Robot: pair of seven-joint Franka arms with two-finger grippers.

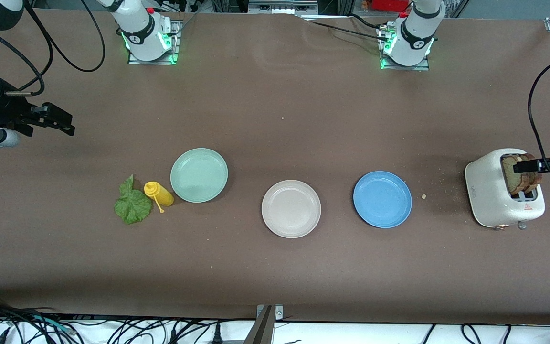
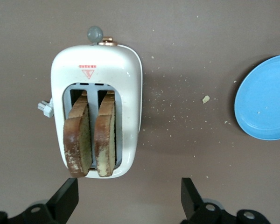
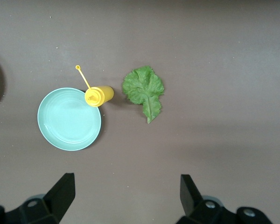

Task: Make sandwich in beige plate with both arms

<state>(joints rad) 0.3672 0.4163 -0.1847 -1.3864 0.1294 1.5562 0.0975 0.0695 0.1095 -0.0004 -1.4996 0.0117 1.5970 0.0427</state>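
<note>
Two toasted bread slices (image 1: 521, 175) stand in a white toaster (image 1: 494, 191) at the left arm's end of the table. My left gripper (image 1: 525, 166) hangs open and empty over the toaster. In the left wrist view both slices (image 2: 91, 137) stick out of the toaster's slots (image 2: 98, 70), just off my left gripper (image 2: 129, 198). The beige plate (image 1: 290, 209) sits empty mid-table. The green lettuce leaf (image 1: 132, 204) lies flat toward the right arm's end and shows in the right wrist view (image 3: 143, 88). My right gripper (image 1: 67, 123) is open and empty in the air over bare table (image 3: 126, 196).
A pale green plate (image 1: 199, 175) and a yellow squeeze bottle (image 1: 159, 193), lying on its side, are beside the lettuce. A blue plate (image 1: 382, 199) sits between the beige plate and the toaster. Crumbs dot the table near the toaster.
</note>
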